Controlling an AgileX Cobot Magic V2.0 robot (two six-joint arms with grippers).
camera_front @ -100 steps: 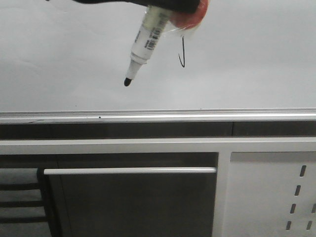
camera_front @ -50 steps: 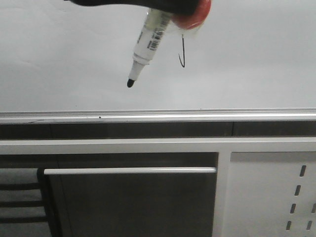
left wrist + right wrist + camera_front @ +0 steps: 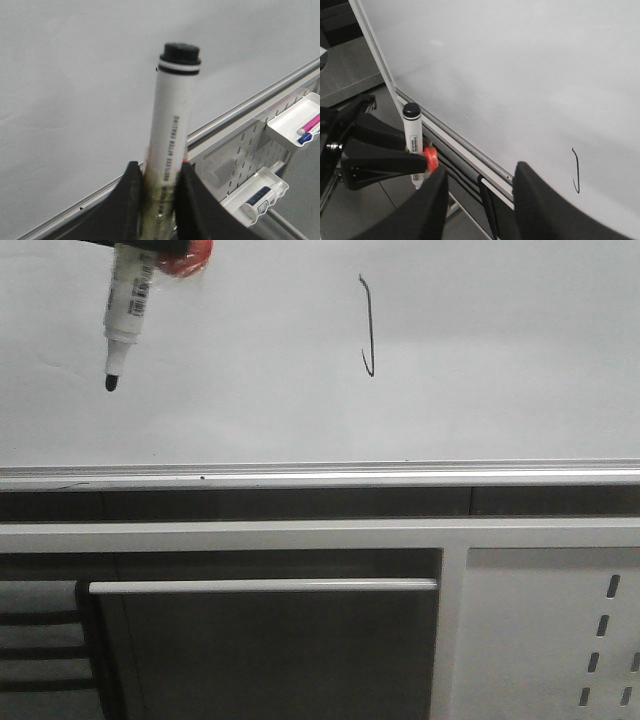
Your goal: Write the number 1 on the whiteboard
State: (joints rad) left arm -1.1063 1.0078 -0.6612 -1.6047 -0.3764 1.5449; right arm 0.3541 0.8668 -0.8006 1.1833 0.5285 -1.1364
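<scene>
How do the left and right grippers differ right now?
The left gripper is shut on the marker; the right gripper holds nothing, its jaws apart. In the front view the left gripper shows at the top left, and the right is out of frame. Both face the whiteboard, off its surface.

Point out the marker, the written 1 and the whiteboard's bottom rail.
marker (image 3: pixel 127 305): front view, on its labelled barrel.
number 1 (image 3: pixel 370 325): front view, mid-stroke.
whiteboard rail (image 3: pixel 320 477): front view, middle of the silver strip.
</scene>
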